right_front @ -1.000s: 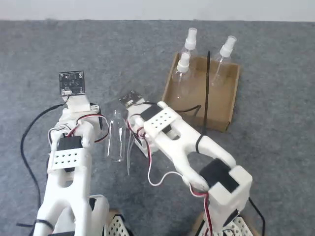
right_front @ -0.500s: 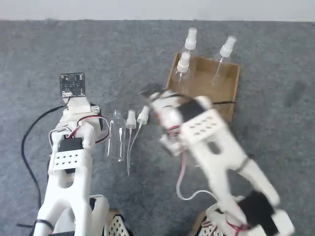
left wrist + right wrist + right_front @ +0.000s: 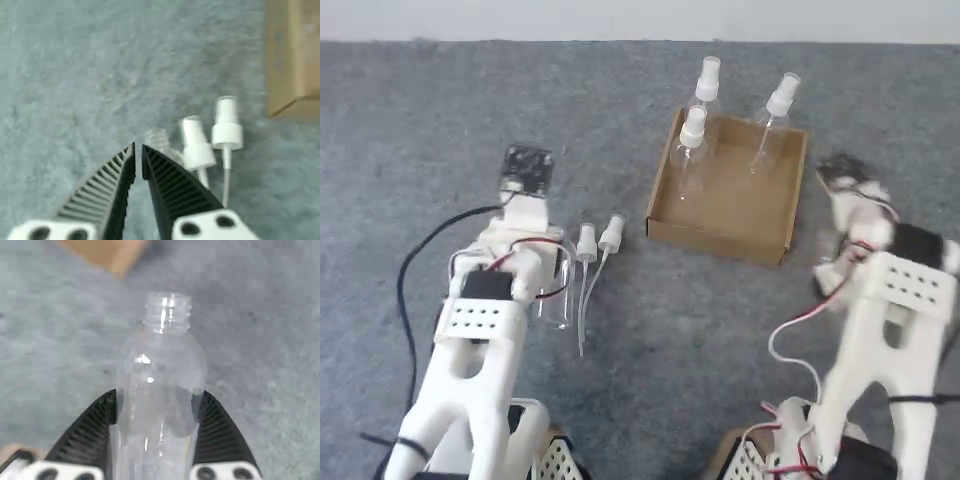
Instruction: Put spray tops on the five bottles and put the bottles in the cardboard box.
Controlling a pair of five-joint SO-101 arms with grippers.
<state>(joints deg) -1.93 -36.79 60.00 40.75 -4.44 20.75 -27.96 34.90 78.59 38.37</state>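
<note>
The cardboard box [image 3: 664,225] stands at the back right with three clear bottles upright in it, each with a white spray top [image 3: 692,130]. A topless clear bottle [image 3: 558,300] lies on the carpet beside my left arm [image 3: 485,315]. Two loose spray tops [image 3: 587,243] [image 3: 613,233] lie just right of it. My left gripper [image 3: 138,150] is shut with nothing in it, its tips close to that bottle's neck [image 3: 157,137], with the spray tops [image 3: 196,145] beside it. My right gripper [image 3: 157,400] is shut on another topless bottle [image 3: 162,355], and my right arm [image 3: 885,290] is to the right of the box.
Grey carpet covers the whole table. A corner of the box [image 3: 105,252] lies beyond the held bottle, and the box's edge [image 3: 292,55] is beyond the loose tops. Open carpet lies between the two arms in front of the box.
My right arm swung from the middle of the table, by the loose tops, to the right side of the box. My left arm shifted right over the lying bottle.
</note>
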